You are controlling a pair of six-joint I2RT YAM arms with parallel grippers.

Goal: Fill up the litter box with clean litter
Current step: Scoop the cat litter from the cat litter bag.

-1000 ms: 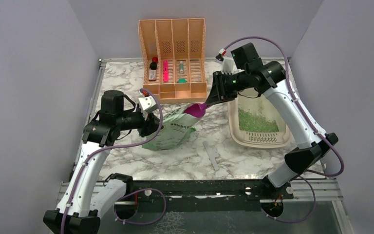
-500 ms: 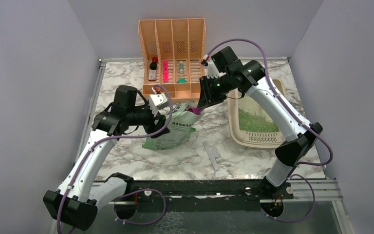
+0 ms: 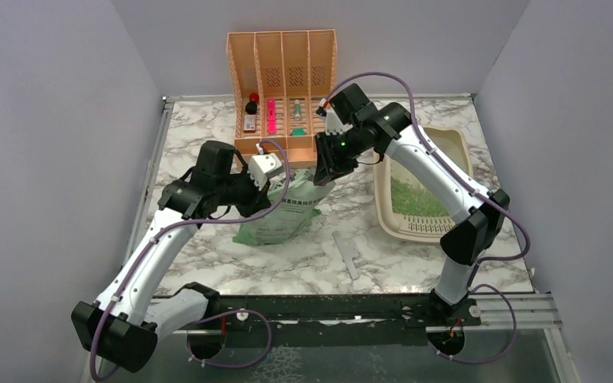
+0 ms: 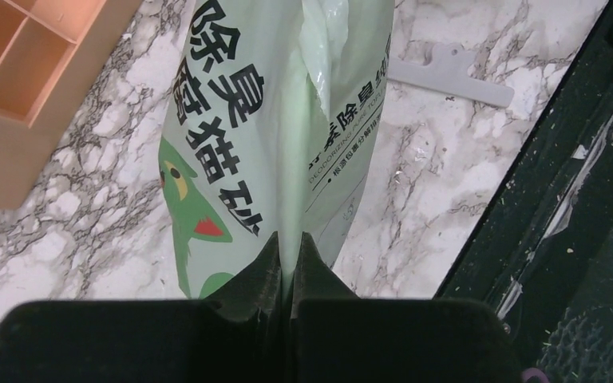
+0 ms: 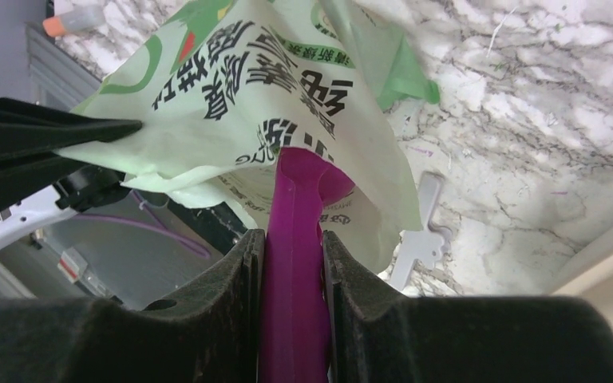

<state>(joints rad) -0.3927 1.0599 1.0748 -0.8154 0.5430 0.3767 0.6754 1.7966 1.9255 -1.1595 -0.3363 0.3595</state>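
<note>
**Top view.** You see the white-and-grey marbled desk (image 3: 303,259) with both arms reaching toward the centre of the frame. The beige, rounded-rectangular shallow plastic litter box (image 3: 439,159) lies at centre right, its slotted grille at the lower end. The clean litter (image 3: 417,199), loose green granules, covers part of its floor just above the grille. A peach slatted file organizer (image 3: 283,60) stands at upper centre. A flat grey plastic strip (image 3: 347,253) lies on the desk below centre, apart from the box.

**Left wrist view.** Your left hand (image 4: 290,243) is clenched on a thin fold of the pale green printed plastic bag (image 4: 239,120), with no gap between the fingers. The bag stretches toward the top of the frame, above the marbled surface.

**Right wrist view.** Your right hand (image 5: 291,239) is grasping the flat handle of a magenta plastic scoop (image 5: 299,179), one finger on each side. The scoop's far end passes under the bag's open edge at centre frame, so its bowl is hidden.
</note>
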